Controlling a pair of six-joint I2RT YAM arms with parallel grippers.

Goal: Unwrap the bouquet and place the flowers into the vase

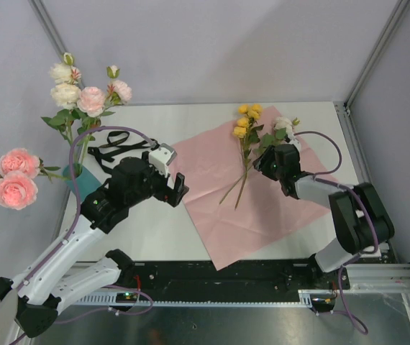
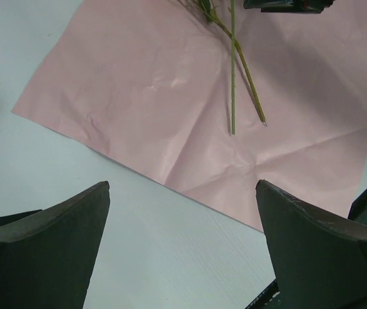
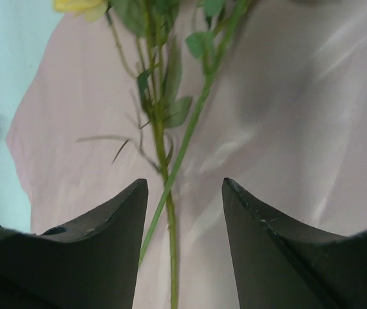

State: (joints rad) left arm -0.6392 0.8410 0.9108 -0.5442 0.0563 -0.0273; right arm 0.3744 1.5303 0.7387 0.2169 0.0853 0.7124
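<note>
**Stems straddled for another pick**

Unwrapping looks done: the flat, creased pink paper sheet (image 1: pixel 262 208) lies spread on the white desk (image 1: pixel 155 230), and the loose black ribbon (image 1: pixel 115 147) sits off it toward ten o'clock. At nine o'clock stands the small teal cylindrical vase (image 1: pixel 78 183). It already carries pink and cream artificial roses (image 1: pixel 68 93), which lean out over its rim because their stems far outrun it.

The yellow and white roses on thin green stems (image 1: pixel 247 144) lie on the paper toward one o'clock, heads pointing away from the arms. The right end effector (image 3: pixel 185 183) hangs low over them with its jaws at a middling gap. The stems run between the fingers and are not clamped, lined up, I judge, for a pinch below the leaves.

The left end effector (image 2: pixel 182 187) is spread wide and holds nothing. It hovers over bare desk at the paper's nine o'clock edge, probably to leave the other arm room.
</note>
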